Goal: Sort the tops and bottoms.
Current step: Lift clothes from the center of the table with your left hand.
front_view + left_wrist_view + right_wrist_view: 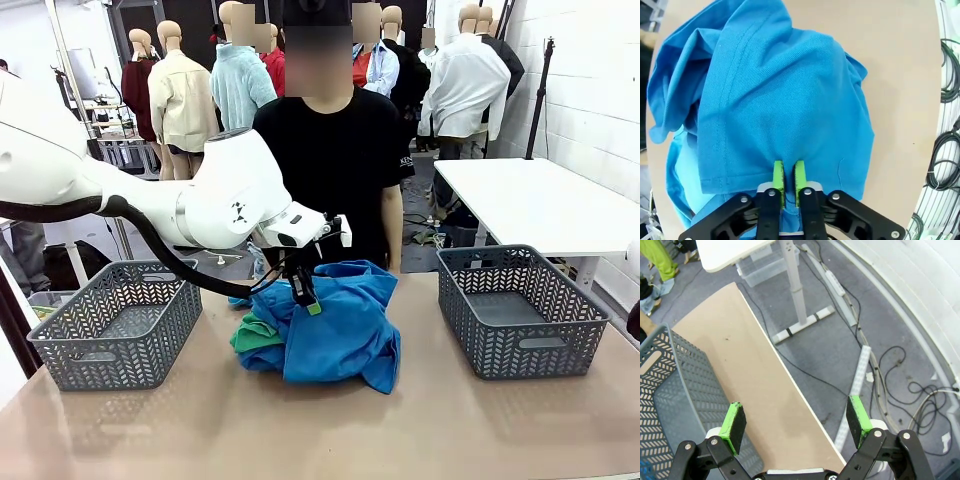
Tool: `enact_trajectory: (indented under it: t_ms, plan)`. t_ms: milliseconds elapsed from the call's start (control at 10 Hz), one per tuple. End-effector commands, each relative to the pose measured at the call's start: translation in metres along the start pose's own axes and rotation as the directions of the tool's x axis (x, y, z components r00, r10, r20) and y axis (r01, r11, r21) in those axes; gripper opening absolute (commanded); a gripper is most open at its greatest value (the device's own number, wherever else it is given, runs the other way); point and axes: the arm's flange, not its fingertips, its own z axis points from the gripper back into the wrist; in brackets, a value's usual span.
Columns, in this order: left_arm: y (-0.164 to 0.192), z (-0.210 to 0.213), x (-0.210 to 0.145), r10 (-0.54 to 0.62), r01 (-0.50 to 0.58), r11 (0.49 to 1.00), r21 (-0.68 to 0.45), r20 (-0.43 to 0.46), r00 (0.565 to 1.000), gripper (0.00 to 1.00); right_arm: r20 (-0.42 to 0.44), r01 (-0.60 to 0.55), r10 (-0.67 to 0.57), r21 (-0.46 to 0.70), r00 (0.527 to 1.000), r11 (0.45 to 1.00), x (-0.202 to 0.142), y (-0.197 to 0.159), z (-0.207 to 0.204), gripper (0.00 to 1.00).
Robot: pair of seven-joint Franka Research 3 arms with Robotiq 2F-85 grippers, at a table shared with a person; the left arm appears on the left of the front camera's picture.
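A pile of clothes lies in the middle of the table. A blue top point(340, 320) covers most of it, and the emerald-green bottoms point(255, 335) stick out at its left side. My left gripper point(305, 297) points down into the pile's upper left part. In the left wrist view my left gripper point(788, 175) is shut, with a fold of the blue top point(780, 90) pinched between its green pads. More blue cloth point(677, 170) lies under that fold. My right gripper point(797, 422) is open with nothing between its fingers, above the table's right edge.
An empty grey basket point(120, 320) stands at the table's left, and another grey basket point(520, 310) point(670, 390) at its right, beside my right gripper. A person in black point(330, 150) stands behind the pile. Past the table's right edge are floor and cables point(890, 370).
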Motion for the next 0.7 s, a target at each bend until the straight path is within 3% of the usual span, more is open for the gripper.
enact_trajectory:
  t_ms: [0,300,600]
  plan:
    - [-0.004,0.014,-0.003,-0.016,0.017,1.000,-0.001,0.027,1.000,0.00,-0.001,-0.006,0.006,-0.005,1.000,1.000,0.000,0.001,0.002,1.00]
    - [0.001,0.066,0.016,-0.075,0.067,0.994,0.083,0.089,0.993,0.00,-0.001,-0.006,0.006,-0.005,1.000,1.000,0.000,0.001,0.002,1.00]
    - [0.011,0.149,0.054,-0.151,0.112,0.966,0.232,0.157,0.976,0.00,-0.001,-0.006,0.006,-0.005,1.000,1.000,0.000,0.001,0.002,1.00]
